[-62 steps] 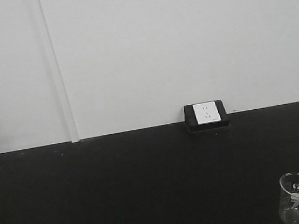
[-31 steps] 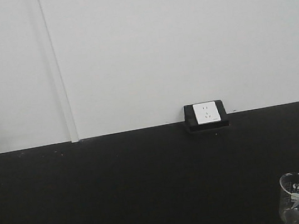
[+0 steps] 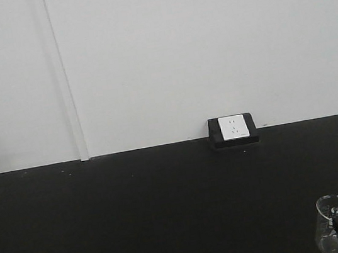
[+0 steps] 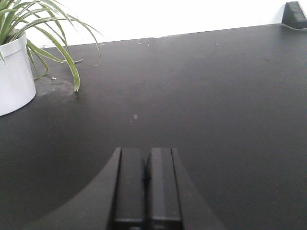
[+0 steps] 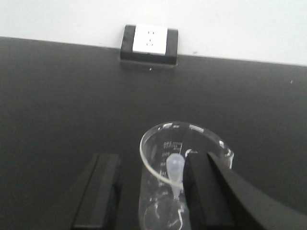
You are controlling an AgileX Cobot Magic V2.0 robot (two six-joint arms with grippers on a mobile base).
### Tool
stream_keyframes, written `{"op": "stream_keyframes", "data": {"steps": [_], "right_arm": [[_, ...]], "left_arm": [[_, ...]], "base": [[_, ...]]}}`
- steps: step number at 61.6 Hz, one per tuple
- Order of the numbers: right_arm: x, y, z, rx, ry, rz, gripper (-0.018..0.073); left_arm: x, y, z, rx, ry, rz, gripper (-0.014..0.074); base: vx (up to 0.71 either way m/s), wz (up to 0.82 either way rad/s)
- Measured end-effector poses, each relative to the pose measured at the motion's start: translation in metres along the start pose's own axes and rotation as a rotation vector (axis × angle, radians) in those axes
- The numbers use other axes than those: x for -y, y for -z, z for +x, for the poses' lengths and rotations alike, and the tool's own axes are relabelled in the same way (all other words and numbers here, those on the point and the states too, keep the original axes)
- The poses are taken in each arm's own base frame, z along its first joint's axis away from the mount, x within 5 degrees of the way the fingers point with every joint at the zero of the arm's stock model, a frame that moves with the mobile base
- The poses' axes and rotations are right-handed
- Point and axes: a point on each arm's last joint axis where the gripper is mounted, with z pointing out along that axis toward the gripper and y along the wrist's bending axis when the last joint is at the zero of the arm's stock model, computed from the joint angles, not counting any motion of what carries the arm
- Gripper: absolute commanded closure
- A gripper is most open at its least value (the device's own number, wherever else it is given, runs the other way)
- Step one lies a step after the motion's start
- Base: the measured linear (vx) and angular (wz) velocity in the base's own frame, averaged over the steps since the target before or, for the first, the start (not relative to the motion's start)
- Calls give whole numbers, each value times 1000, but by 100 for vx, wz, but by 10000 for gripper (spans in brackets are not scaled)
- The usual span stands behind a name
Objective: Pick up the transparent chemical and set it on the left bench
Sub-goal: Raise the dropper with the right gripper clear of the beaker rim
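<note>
Jaws of the right gripper [image 5: 152,165] stand spread, one hiding the transparent chemical's [image 5: 160,206] side; the left gripper's [image 4: 146,152] are pressed together.

Surface [image 3: 169,209]: matte black benchtop under plain white wall [image 3: 207,44], bit dusty tbh. Black socket box [image 3: 233,131] with white faceplate sits at back edge, right against wall. Glass beaker [image 5: 160,191] stands upright near front right, well apart from socket box, small white piece [image 5: 175,170] inside. Far left: potted plant [image 4: 14,72] in white pot, long green leaves drooping over surface. Tiny pale speck [image 4: 135,116] mid-surface, left wrist view.
</note>
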Motion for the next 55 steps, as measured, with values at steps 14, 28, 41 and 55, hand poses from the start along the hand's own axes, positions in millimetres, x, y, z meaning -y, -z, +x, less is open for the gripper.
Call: {"op": "stream_keyframes", "data": {"steps": [14, 28, 41, 55], "right_arm": [[3, -9, 10, 10, -18, 34, 174], [2, -15, 20, 12, -24, 34, 174], [4, -28, 12, 47, -22, 38, 174], [5, -33, 14, 10, -21, 36, 216]], "left_arm": [[0, 0, 0, 0, 0, 0, 600], [0, 0, 0, 0, 0, 0, 600], [0, 0, 0, 0, 0, 0, 600], [0, 0, 0, 0, 0, 0, 600]], "base": [[0, 0], [0, 0], [0, 0], [0, 0]]}}
